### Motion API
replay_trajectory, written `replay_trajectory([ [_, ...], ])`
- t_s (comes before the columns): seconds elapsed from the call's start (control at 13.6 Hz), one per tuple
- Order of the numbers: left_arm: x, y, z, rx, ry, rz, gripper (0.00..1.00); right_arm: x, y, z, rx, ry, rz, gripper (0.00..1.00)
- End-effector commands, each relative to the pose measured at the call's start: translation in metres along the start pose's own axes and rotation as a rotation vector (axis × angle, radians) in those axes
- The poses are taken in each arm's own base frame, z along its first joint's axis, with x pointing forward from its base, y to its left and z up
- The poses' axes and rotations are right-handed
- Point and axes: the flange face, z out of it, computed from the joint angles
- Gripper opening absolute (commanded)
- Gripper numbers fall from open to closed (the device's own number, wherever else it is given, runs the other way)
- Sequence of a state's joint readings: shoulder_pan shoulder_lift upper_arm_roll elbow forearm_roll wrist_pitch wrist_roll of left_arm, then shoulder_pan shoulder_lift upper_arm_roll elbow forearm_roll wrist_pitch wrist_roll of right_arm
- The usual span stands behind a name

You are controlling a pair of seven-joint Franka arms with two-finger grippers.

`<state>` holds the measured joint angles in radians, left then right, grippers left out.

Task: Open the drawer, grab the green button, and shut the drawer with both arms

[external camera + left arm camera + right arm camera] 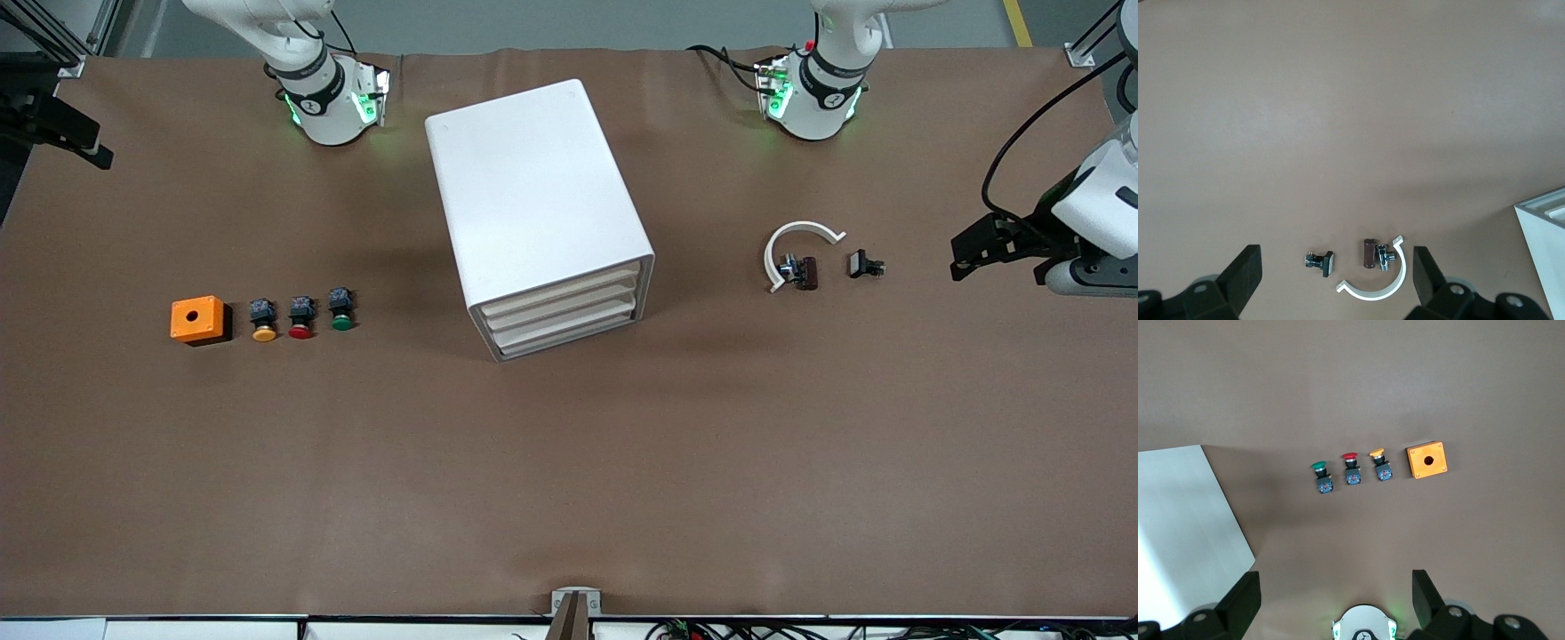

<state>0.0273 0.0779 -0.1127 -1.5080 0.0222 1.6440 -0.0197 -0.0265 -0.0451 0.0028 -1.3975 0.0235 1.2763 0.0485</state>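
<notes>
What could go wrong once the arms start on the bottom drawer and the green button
The lowest drawer sits tight under two alike, so a gripper might pull the wrong one. The green button stands close beside the red button, so open fingers could knock that. The cabinet looks unanchored and might slide.

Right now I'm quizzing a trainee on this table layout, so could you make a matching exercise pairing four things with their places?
Things:
1. green-capped push button
2. orange plastic box with a hole
3. curved white plastic clip
4. lowest white plastic drawer

Places:
A. toward the left arm's end
B. in the white cabinet, shut
C. beside the red-capped button
D. beside the yellow-capped button

Pairs: 1-C, 2-D, 3-A, 4-B
</notes>
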Motion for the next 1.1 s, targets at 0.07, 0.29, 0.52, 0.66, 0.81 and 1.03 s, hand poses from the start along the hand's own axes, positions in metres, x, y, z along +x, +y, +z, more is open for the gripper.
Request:
replay_trajectory([
  [0.07,0.0,-0.005,-0.005,0.016,-0.009,-0.004,1.0,-0.004,0.004,-0.004,-0.004,0.02,0.009,1.0],
  [0.29,0.001,-0.003,-0.005,0.021,-0.009,-0.001,1.0,-0.007,0.002,-0.007,0.005,0.021,0.006,1.0],
  [0.52,0.0,-0.002,-0.005,0.008,-0.009,-0.003,1.0,-0.009,0.006,-0.007,0.005,0.015,0.021,1.0],
  [0.66,0.0,-0.004,-0.006,0.009,-0.008,-0.004,1.0,-0.01,0.006,-0.006,0.005,0.007,0.021,1.0],
  [0.81,-0.001,-0.006,-0.008,0.008,-0.005,-0.009,1.0,-0.016,0.008,-0.013,0.008,0.03,0.025,1.0],
  [1.03,-0.003,-0.009,-0.012,0.01,0.003,-0.014,1.0,-0.019,0.008,-0.017,0.008,0.041,0.024,1.0],
])
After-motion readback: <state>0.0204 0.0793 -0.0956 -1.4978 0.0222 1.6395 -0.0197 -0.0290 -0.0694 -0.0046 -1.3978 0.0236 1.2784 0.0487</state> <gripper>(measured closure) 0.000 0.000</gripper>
